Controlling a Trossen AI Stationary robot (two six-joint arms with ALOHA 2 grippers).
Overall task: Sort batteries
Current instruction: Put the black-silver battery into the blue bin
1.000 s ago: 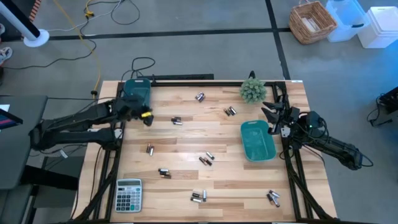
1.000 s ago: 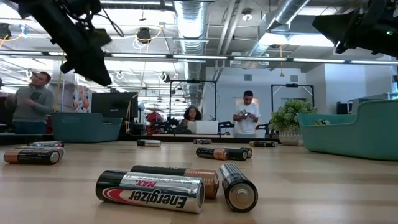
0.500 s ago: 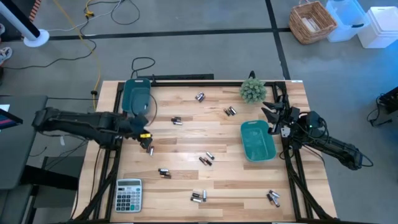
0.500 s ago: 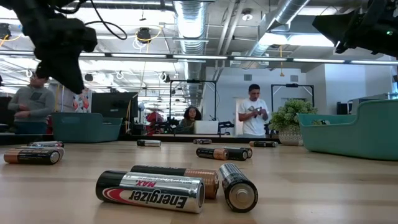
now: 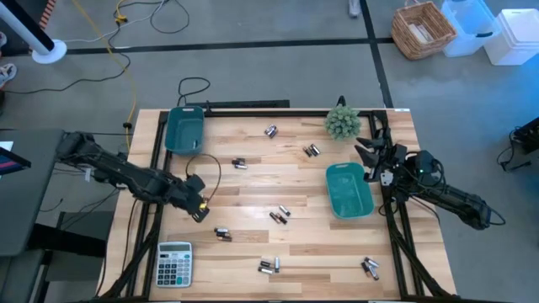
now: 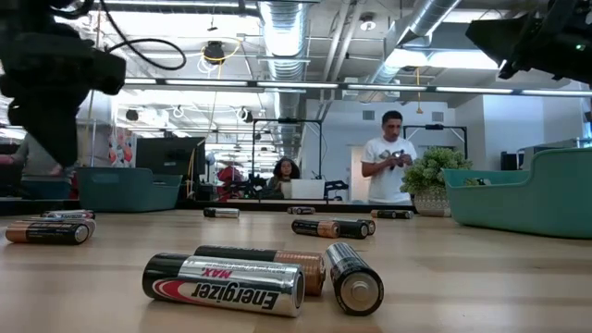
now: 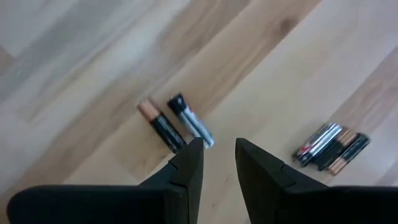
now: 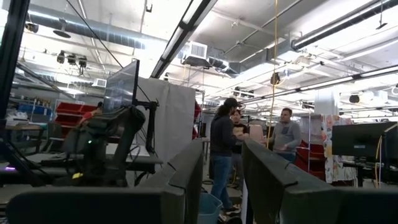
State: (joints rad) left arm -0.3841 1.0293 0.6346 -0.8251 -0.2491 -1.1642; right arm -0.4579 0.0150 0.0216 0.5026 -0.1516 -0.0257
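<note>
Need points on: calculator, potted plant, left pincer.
calculator (image 5: pixel 174 263), high view, middle of its key pad.
potted plant (image 5: pixel 342 122), high view, centre of the green foliage.
left pincer (image 5: pixel 202 212), high view, midway between its fingertips, over the wood near a battery pair.

From my station I see a pale wood-grain counter (image 5: pixel 253 181) with light and darker plank stripes. Two teal bins sit on it, one at the far left corner (image 5: pixel 184 130), one toward the right (image 5: pixel 349 191). The batteries (image 5: pixel 222 234) read silver and black, some with copper-coloured ends; up close, one (image 6: pixel 225 283) shows a silver body with black band and red lettering, and its neighbour (image 6: pixel 277 262) is black and copper. The calculator (image 5: pixel 174 263) is grey with white keys. A small plant (image 5: pixel 342 123) is green. Both arms are dark, the left tool (image 5: pixel 200 210) carrying a yellow spot. The floor (image 5: pixel 269 76) is grey.
</note>
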